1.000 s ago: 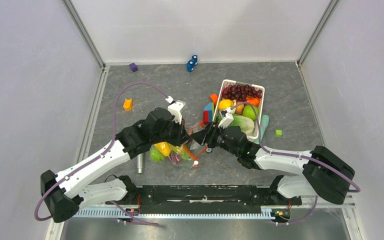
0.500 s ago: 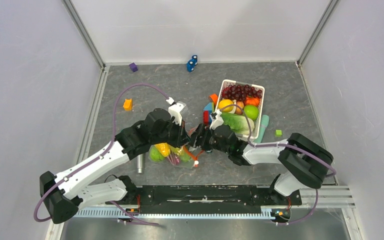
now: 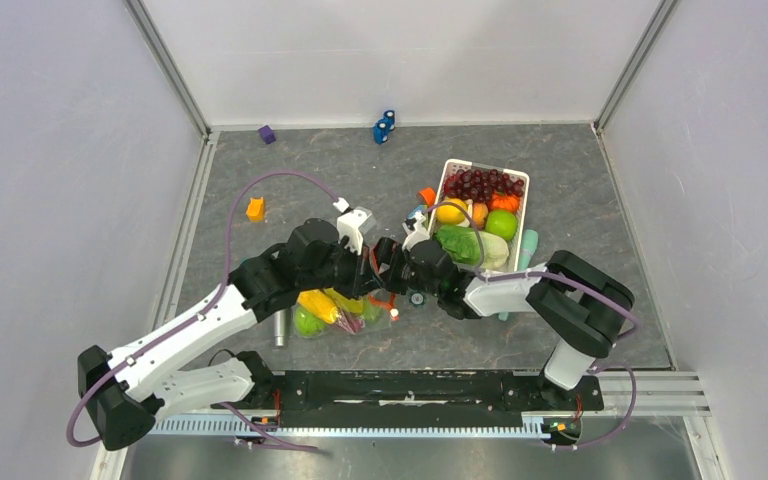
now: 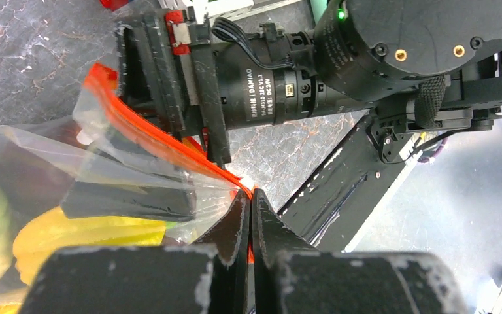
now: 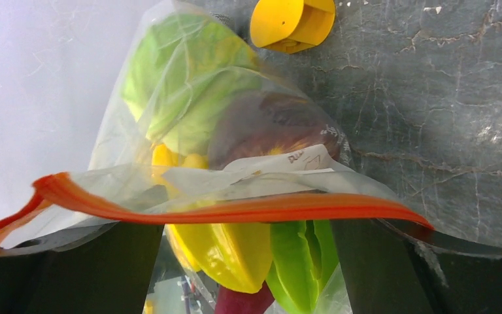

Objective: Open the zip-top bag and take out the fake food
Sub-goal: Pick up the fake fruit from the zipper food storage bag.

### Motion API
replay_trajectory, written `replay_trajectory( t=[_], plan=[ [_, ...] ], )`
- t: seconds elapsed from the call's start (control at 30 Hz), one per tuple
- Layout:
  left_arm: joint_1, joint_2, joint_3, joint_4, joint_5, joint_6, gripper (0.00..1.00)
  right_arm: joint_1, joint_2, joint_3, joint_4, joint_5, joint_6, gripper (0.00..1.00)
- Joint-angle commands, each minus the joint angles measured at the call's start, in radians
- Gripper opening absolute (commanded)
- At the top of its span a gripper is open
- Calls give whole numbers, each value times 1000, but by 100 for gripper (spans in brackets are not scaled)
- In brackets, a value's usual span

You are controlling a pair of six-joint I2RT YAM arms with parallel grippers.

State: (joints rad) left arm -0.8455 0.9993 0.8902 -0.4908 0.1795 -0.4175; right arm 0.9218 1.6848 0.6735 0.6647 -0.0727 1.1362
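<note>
While prying open clear crinkly zip-top bag [image 3: 352, 318] of plastic toy produce [image 5: 225, 252], lying on grey table [image 3: 580, 180] between arms | left gripper [image 4: 247, 216] pinched shut on end of red-orange zipper strip [image 5: 255, 210] | right gripper [image 5: 245, 235] spread wide at strip, gripping nothing | next, likely: close on opposite lip, pull apart

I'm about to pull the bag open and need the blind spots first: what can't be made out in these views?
- Top view: the left end effector and right end effector cover the mouth of the bag.
- Right wrist: the strip crosses the open fingers; crinkled plastic hides whether its two sides are parted.
- Left wrist: the food is cut off by the left edge and blurred.
</note>
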Motion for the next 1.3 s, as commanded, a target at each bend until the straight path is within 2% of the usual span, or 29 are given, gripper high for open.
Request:
replay_trajectory(
  t=[0.0,0.1,0.2,0.23,0.3,0.33,0.4,0.5,0.57,0.67,0.8,0.93,1.1,1.27],
  plan=[
    [-7,0,-13,47,101,14,2,-5,48,73,-38,19,-20,95],
    [-7,-9,-23,40,53,8,2,-5,47,48,-15,16,-33,85],
    [-7,-29,-36,8,-87,-13,4,-5,13,-3,13,30,-49,76],
    [-7,-38,-38,-5,-129,-20,11,-5,-3,-13,13,33,-59,74],
    [-5,-57,-39,-30,-222,-40,43,-5,-34,-34,11,34,-82,73],
    [-5,-70,-35,-43,-257,-42,49,-5,-50,-45,10,30,-97,73],
    [0,-95,-26,-74,-317,-44,69,-5,-83,-68,12,21,-128,73],
    [17,-147,-22,-103,-395,-58,87,-4,-132,-110,44,-14,-170,73],
    [54,-177,-30,-117,-412,-77,90,-4,-151,-129,77,-59,-197,73],
    [166,-208,-63,-126,-380,-116,92,-5,-156,-154,164,-142,-208,71],
    [293,-218,-108,-142,-384,-148,92,-1,-128,-160,257,-234,-226,65],
    [352,-209,-151,-153,-436,-164,93,7,-104,-151,286,-279,-249,65],
    [420,-225,-217,-151,-491,-181,93,30,-106,-127,219,-278,-311,68],
    [445,-239,-261,-131,-502,-227,93,35,-111,-149,210,-269,-321,71]
  ],
)
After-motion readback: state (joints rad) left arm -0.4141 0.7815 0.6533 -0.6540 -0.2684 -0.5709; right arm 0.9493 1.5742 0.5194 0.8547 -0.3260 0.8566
